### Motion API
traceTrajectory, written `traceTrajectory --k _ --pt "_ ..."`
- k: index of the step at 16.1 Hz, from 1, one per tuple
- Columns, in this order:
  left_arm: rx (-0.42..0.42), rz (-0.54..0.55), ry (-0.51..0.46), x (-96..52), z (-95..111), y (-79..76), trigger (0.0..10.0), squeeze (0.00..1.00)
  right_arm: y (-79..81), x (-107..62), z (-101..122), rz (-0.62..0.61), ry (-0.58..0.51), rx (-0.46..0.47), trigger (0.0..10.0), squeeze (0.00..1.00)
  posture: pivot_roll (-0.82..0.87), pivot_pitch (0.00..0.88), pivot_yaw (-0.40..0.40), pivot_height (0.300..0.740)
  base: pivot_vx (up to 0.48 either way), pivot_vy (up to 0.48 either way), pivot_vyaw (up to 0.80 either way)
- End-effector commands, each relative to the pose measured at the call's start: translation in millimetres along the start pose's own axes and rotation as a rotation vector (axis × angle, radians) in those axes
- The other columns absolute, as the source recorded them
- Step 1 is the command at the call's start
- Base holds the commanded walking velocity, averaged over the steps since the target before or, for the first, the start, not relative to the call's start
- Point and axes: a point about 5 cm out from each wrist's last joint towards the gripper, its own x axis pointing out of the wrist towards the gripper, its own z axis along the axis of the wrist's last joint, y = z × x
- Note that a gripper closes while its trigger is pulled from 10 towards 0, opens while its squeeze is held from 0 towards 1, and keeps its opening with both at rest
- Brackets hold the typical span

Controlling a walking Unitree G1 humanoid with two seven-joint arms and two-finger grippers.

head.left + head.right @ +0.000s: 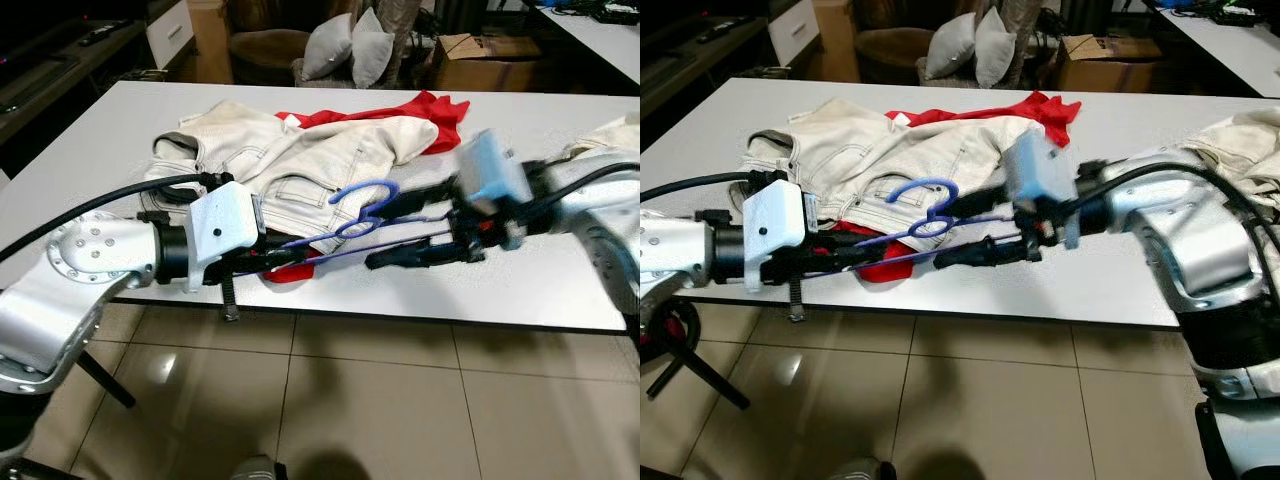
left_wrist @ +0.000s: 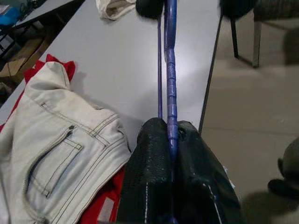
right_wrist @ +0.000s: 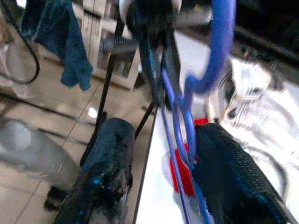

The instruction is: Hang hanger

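Note:
A blue hanger (image 1: 352, 226) hangs just above the front edge of the white table (image 1: 500, 290), with its hook pointing up. My left gripper (image 1: 282, 256) comes in from the left and is shut on one end of the hanger; the left wrist view shows the fingers (image 2: 149, 158) pinching the blue bar (image 2: 171, 70). My right gripper (image 1: 383, 236) comes in from the right, blurred. It is open, one finger above and one below the hanger near the hook. In the right wrist view the blue wire (image 3: 187, 126) lies against one finger (image 3: 224, 163).
A cream jacket (image 1: 290, 150) lies on a red garment (image 1: 425, 112) on the table behind the hanger. Another pale cloth (image 1: 612, 135) lies at the table's right edge. Cushions (image 1: 350, 45) and a cardboard box (image 1: 480, 60) stand beyond. Tiled floor (image 1: 350, 400) is below.

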Motion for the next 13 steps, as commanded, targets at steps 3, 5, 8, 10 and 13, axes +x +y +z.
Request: traceTrajectory --k 3,5,8,10,13 --pt "0.065 -0.009 0.01 -0.9 6.9 3.3 10.0 0.0 -5.5 4.3 1.6 0.026 0.06 0.001 0.0 0.0 -0.09 0.01 0.057 0.74 0.0 0.0 0.0" --pt "0.075 -0.01 0.002 1.9 8.5 5.3 10.0 0.0 -8.9 6.8 0.9 0.006 0.051 -0.001 0.0 0.0 -0.08 0.0 0.058 0.74 0.0 0.0 0.0" --pt "0.092 -0.008 -0.023 -2.9 14.2 8.5 10.0 0.0 -9.2 13.6 2.4 0.007 0.028 0.01 0.0 0.0 -0.1 0.0 0.059 0.74 0.0 0.0 0.0" --pt "0.082 0.009 -0.033 -4.7 14.2 10.3 10.0 0.0 -8.6 13.9 2.0 0.004 0.028 0.008 0.0 0.0 -0.11 0.0 0.063 0.74 0.0 0.0 0.0" --pt "0.078 0.016 -0.032 -4.3 12.3 11.3 10.0 0.0 -6.6 12.0 1.3 0.002 0.023 0.014 0.0 0.0 -0.1 0.0 0.06 0.74 0.0 0.0 0.0"
